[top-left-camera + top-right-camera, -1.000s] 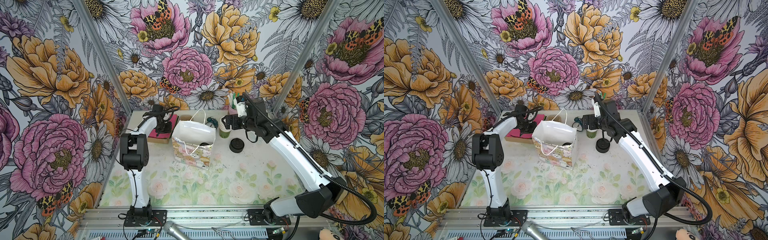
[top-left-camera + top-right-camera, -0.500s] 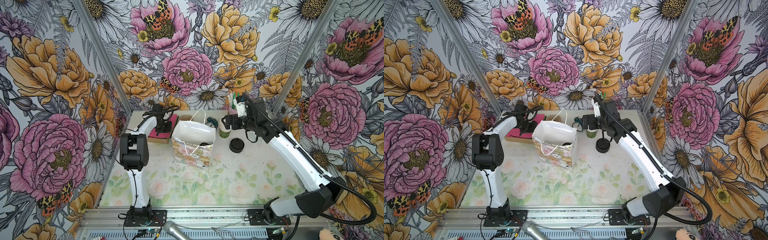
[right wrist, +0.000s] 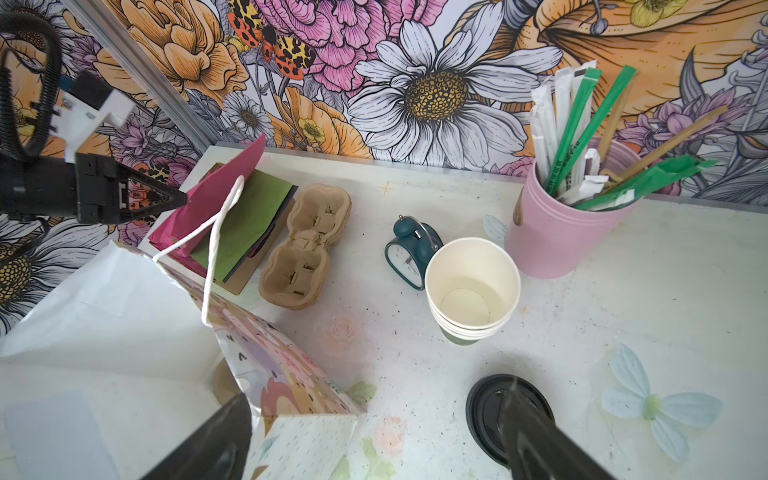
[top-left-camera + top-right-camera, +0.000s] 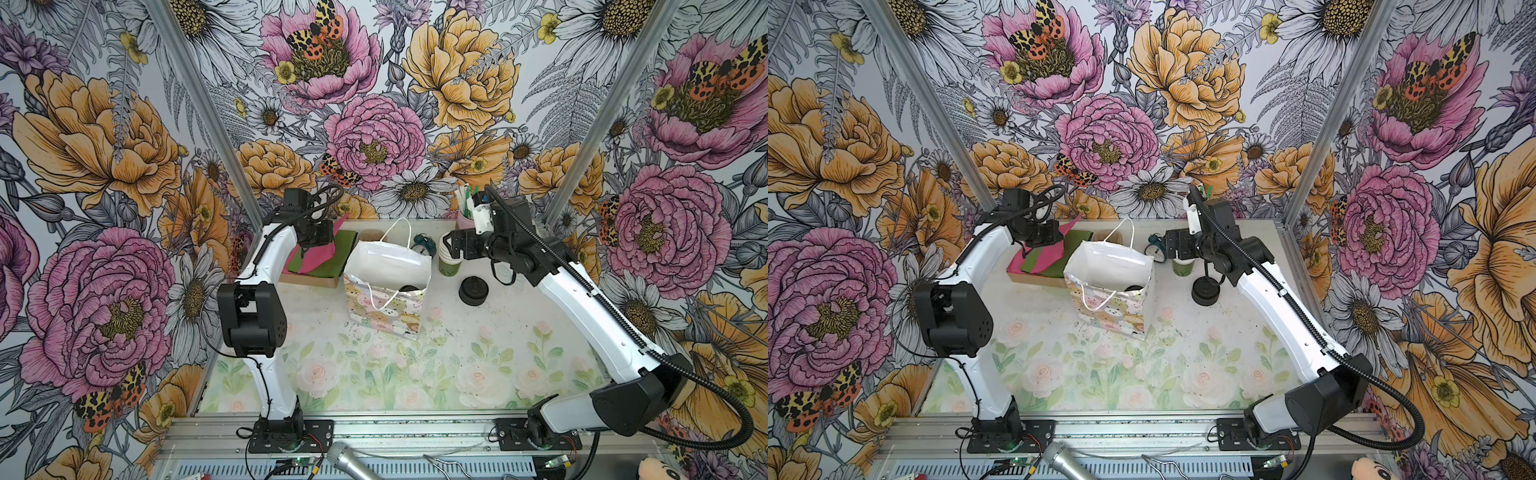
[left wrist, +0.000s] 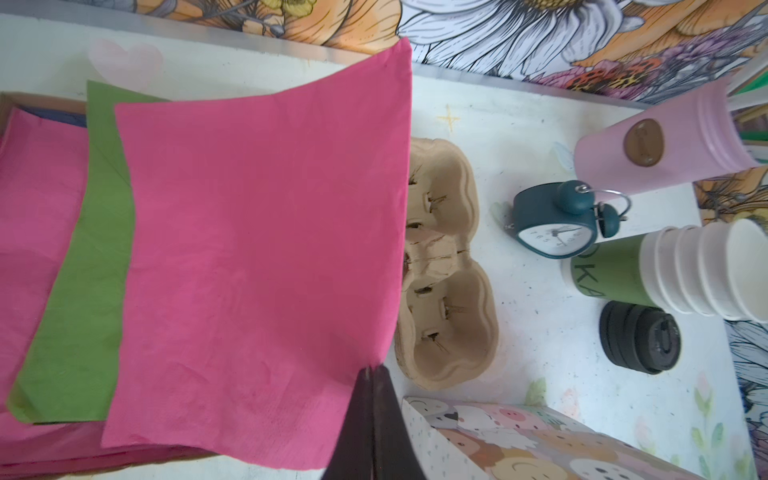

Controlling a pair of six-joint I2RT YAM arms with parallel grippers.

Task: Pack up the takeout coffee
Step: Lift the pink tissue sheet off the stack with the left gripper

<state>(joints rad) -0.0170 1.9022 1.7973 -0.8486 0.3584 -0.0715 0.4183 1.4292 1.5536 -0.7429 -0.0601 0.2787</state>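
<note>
**Enclosure.** Walls (image 4: pixel 374 137) papered with large pink, orange and white flowers close the cell at the left, top and right of both top views. Bare aluminium posts (image 4: pixel 199 95) mark the two rear corners. The surface (image 4: pixel 374 374) is white with a pale print of roses and leaves, speckled with dark marks near frame centre. An aluminium rail (image 4: pixel 415 428) along the lower edge carries both arm bases.

**Contents.** An open paper gift bag (image 4: pixel 386 309), printed with cartoon animals and fitted with white cord handles, stands just below frame centre. The takeout coffee (image 4: pixel 409 287) sits inside it, at the right of the opening; only its round black plastic lid shows. Left of the bag lies a stack of pink and green paper napkins (image 4: pixel 340 257). Right of the bag stand a stack of nested paper cups (image 4: pixel 451 266) with a green bottom cup and a squat pile of black lids (image 4: pixel 473 289), near each other but apart. A teal twin-bell alarm clock (image 5: pixel 552 232), a brown moulded-pulp cup carrier (image 5: pixel 449 299) and a pink tumbler (image 3: pixel 557 232) of wrapped straws stand toward the rear wall.

**Hands.** The left hand (image 5: pixel 371 370) has its fingers pressed together on a corner of the top pink napkin (image 5: pixel 257 249), which is raised off the stack. The right hand (image 3: pixel 378 392) is spread wide and holds nothing. In the right wrist view one finger shows over the bag's edge, the other over the lid pile.
</note>
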